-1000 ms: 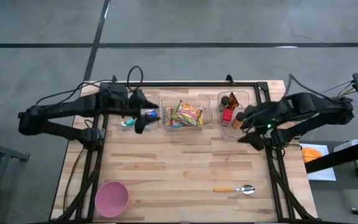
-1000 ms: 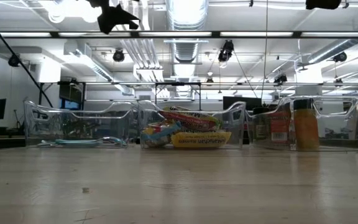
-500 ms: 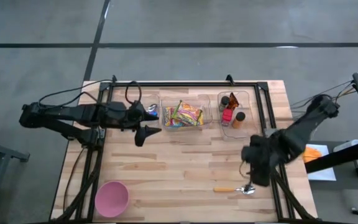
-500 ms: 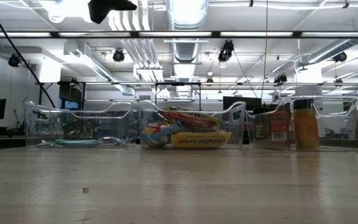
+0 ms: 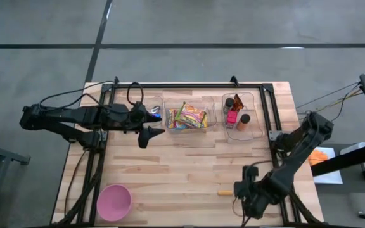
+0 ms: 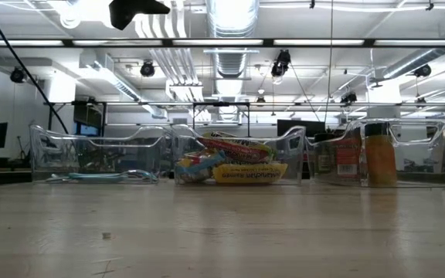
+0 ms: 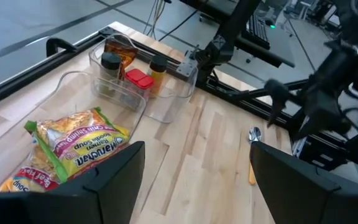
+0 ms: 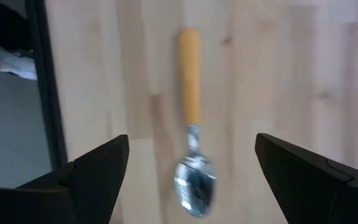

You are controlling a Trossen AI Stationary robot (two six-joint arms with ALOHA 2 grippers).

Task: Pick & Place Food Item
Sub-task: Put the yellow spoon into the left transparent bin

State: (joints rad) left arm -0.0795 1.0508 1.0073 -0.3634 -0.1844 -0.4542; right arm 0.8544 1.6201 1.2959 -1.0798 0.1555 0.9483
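1. Near edge of the light wooden plank tabletop (image 5: 189, 164): a round pink plastic bowl (image 5: 113, 201) sits at the left corner, well apart from everything else.
2. Right claw (image 5: 249, 201) hangs low over the near right part of the tabletop, fingers (image 8: 86, 180) spread wide, gripping nothing. Directly below it lies the metal spoon with an orange handle (image 8: 191, 146), flat on the wood between the two fingers, touched by neither. From above only the handle tip shows beside the claw.
3. Left claw (image 5: 146, 134) is raised over the far left area, just in front of the bins, fingers (image 7: 114, 177) wide apart and empty.
4. Far edge: three clear plastic bins in a row. The left bin (image 6: 95, 154) holds something pale blue and flat, not identifiable.
5. The middle bin (image 5: 187, 117) holds the food items, colourful packets of instant noodle soup (image 7: 73, 146), piled loosely.
6. The right bin (image 5: 242, 116) holds small bottles upright, one with a red cap (image 7: 139, 79), one orange (image 6: 378, 153).
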